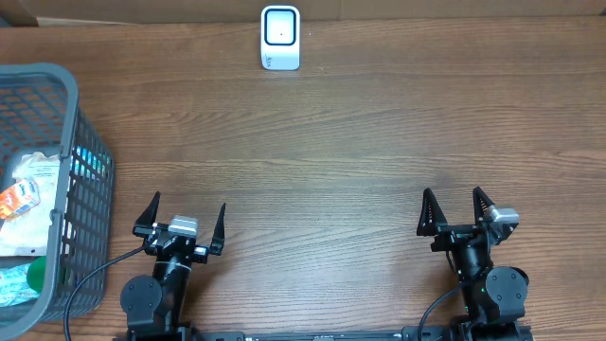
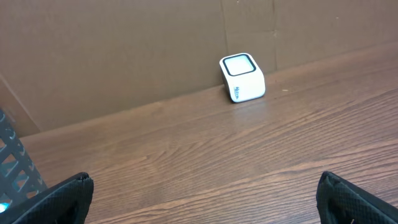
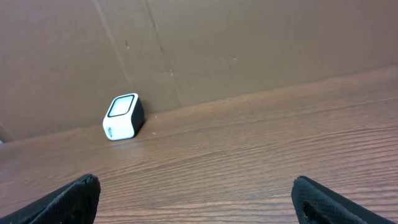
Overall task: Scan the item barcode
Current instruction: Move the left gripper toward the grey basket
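On my overhead feed I see a wooden table (image 1: 360,161) filling nearly the whole picture, brown with a long grain running side to side. Its middle stretch is bare wood. At the table's left edge sits a gray plastic basket (image 1: 38,72) with a solid rim and open mesh walls, partly cut off by the frame. In the left wrist feed I catch only a corner of that mesh at the lower left. Along the far edge of the table stands a brown cardboard wall (image 2: 124,50), upright and meeting the wood. I can make out seams and creases in it from both wrist feeds.
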You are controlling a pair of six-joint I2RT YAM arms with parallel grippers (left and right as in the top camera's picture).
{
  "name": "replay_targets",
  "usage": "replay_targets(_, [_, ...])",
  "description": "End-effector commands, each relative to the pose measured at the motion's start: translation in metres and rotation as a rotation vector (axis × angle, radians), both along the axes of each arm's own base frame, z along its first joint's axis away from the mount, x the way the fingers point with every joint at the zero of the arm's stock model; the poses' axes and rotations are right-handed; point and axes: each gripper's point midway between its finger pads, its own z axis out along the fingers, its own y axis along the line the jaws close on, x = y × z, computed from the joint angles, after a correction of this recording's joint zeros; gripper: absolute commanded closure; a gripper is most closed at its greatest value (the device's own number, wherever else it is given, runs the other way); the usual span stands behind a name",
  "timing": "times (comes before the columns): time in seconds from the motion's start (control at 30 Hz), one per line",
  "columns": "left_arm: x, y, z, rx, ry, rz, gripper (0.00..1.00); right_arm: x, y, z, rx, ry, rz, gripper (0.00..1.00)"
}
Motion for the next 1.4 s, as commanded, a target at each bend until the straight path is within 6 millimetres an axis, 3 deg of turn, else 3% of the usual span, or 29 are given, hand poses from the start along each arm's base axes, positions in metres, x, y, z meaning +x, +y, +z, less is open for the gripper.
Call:
replay_targets(0.0, [0.000, -0.003, -0.002, 0.011, -0.004, -0.018, 0.00, 0.000, 0.000, -0.001, 0.005, -0.007, 0.002, 0.00])
replay_targets(0.6, [0.000, -0.005, -0.001, 0.007, -0.006, -0.028, 0.01, 0.000, 0.000, -0.001, 0.005, -0.007, 0.002, 0.00])
replay_targets(0.8, [-0.003, -0.014, 0.009, -0.089, -0.015, -0.073, 0.00, 0.000, 0.000, -0.001, 0.005, -0.007, 0.002, 0.00])
replay_targets(0.9, [-0.005, -0.016, 0.024, -0.130, -0.037, -0.086, 0.00, 0.000, 0.000, -0.001, 0.005, -0.007, 0.002, 0.00])
replay_targets(1.13, [-0.012, -0.020, 0.080, -0.133, -0.030, -0.106, 0.00, 0.000, 0.000, -0.001, 0.005, -0.007, 0.002, 0.00])
replay_targets(1.37, [0.007, -0.022, 0.127, -0.157, 0.138, -0.118, 0.00, 0.000, 0.000, -0.001, 0.005, -0.007, 0.002, 0.00])
